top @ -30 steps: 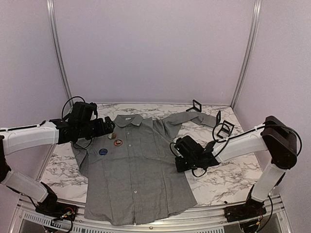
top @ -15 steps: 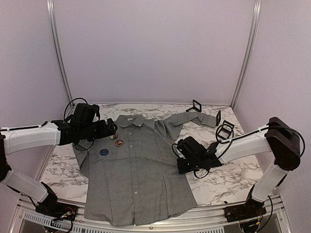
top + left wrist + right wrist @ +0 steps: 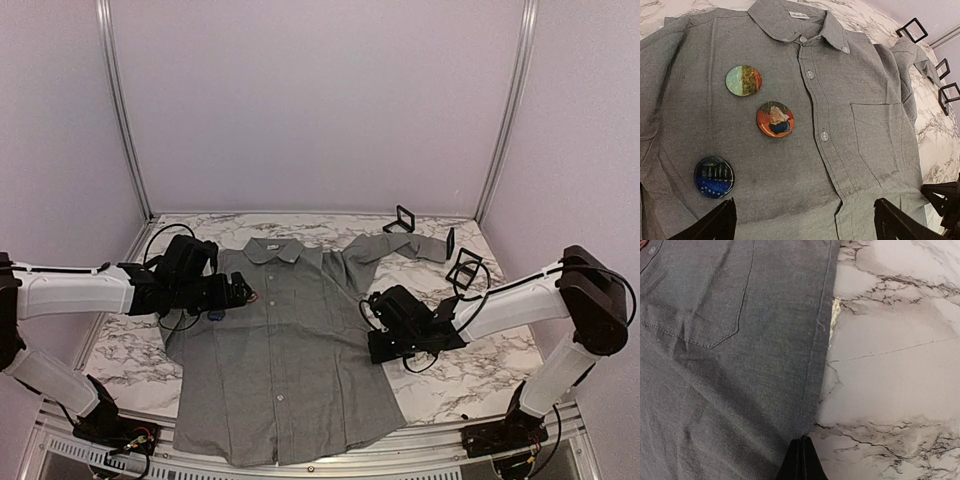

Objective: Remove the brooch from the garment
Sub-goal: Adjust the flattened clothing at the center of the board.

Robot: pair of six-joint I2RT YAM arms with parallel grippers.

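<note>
The grey shirt lies flat and buttoned on the marble table. In the left wrist view three round brooches are pinned on the shirt: a green, gold and red one, an orange one and a dark blue one. My left gripper is open and empty above the chest, its fingertips just below the blue brooch. In the top view the left gripper partly covers the brooches. My right gripper is shut, its tip touching the shirt's side seam; it also shows in the top view.
Black wire stands sit at the back right of the table, beyond the shirt's spread sleeve. They also show in the left wrist view. Bare marble lies right of the shirt.
My left gripper has moved right and nearer, from beside the collar to over the brooches, and now partly hides them from the top camera. My right gripper shifted slightly nearer along the shirt's edge.
</note>
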